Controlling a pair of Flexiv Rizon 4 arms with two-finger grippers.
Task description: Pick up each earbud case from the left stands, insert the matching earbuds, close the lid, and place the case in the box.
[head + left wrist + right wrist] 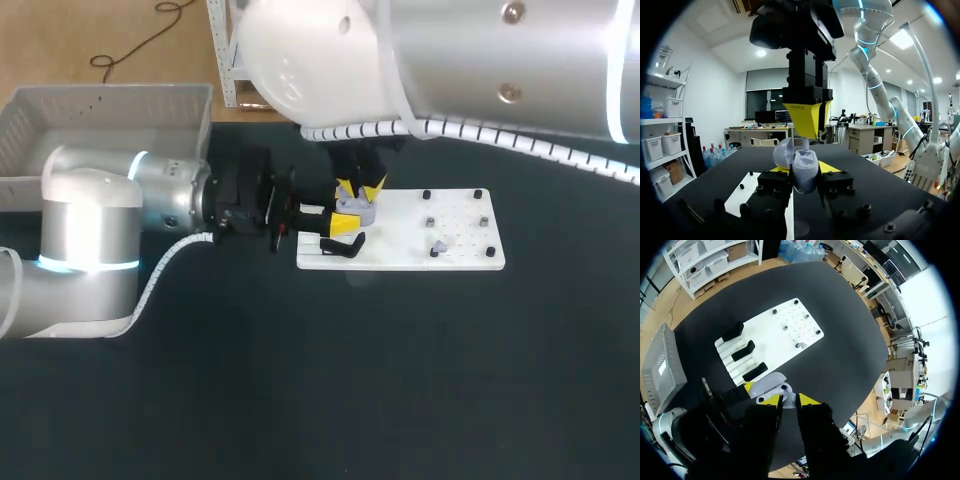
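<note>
Two yellow-tipped fingers (829, 167) of the L gripper (803, 172) are clamped on the lavender earbud case (806, 162), one on each side. The case is held upright w/ its lid (784, 152) swung open. It is kept over the white board (445, 258), at the board end nearest the L arm (90, 230), just by the black stands (746, 351).

The R gripper (789, 401) is hung straight above the open case, very close to it. It is closed on smthg.

Three stands are seen in a row along that same end of the board. Toward the board's opposite end, small dark pegs (427, 195) are set approx. in a ring, and one small lavender earbud (440, 245) is seen on the board among them.

The L arm is brought in from beyond the stand end of the board. The R arm (500, 60) is brought in from behind the board and above it.

The board is laid flat on the black table (300, 390). The grey box (110, 95) is set well apart from the board, past its stand end and farther back.
</note>
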